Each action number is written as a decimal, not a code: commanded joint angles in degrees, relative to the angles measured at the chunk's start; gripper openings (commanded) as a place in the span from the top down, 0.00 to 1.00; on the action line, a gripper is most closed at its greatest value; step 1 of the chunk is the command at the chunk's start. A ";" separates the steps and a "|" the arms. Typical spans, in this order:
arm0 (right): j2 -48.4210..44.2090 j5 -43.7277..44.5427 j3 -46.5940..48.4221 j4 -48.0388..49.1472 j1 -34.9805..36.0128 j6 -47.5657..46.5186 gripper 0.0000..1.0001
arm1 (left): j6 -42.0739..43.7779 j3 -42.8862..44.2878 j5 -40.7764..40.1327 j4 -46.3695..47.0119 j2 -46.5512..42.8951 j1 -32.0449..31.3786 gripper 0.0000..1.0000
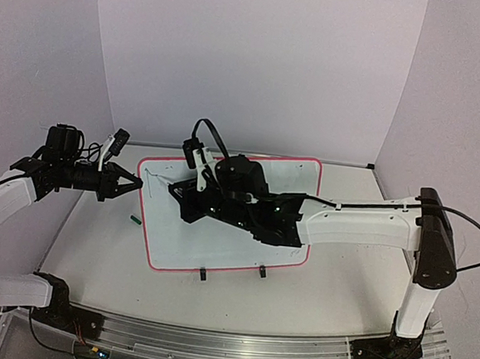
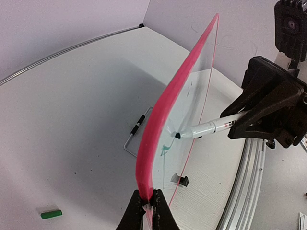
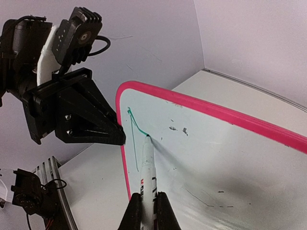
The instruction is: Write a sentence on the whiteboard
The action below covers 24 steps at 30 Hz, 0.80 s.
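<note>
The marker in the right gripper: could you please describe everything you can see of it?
The marker, uncapped, is a slim white barrel with black and red print, narrowing to a dark tip. The right gripper is shut on its rear part. Its tip touches the whiteboard near one pink-framed edge, at the end of a thin green stroke.

Whiteboard (image 1: 169, 240) mid-table, left end effector (image 1: 138, 185) at its left edge, marker (image 3: 147, 165) tip on it

Lilac walls (image 1: 257, 64), white tabletop (image 1: 93, 251), aluminium front rail (image 1: 235, 347)
</note>
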 commanded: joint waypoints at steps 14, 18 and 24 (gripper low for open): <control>3.62 -2.88 4.70 -1.59 -0.44 0.73 1.00 | 1.59 -0.29 -1.52 -2.06 -0.28 -0.31 1.00; 2.00 -0.28 2.81 -0.41 -0.27 0.68 1.00 | 1.60 -0.30 -1.70 -2.03 -0.37 -0.31 1.00; -1.28 2.50 -1.00 0.80 -0.27 0.73 1.00 | 1.59 -0.28 -1.71 -2.03 -0.41 -0.31 1.00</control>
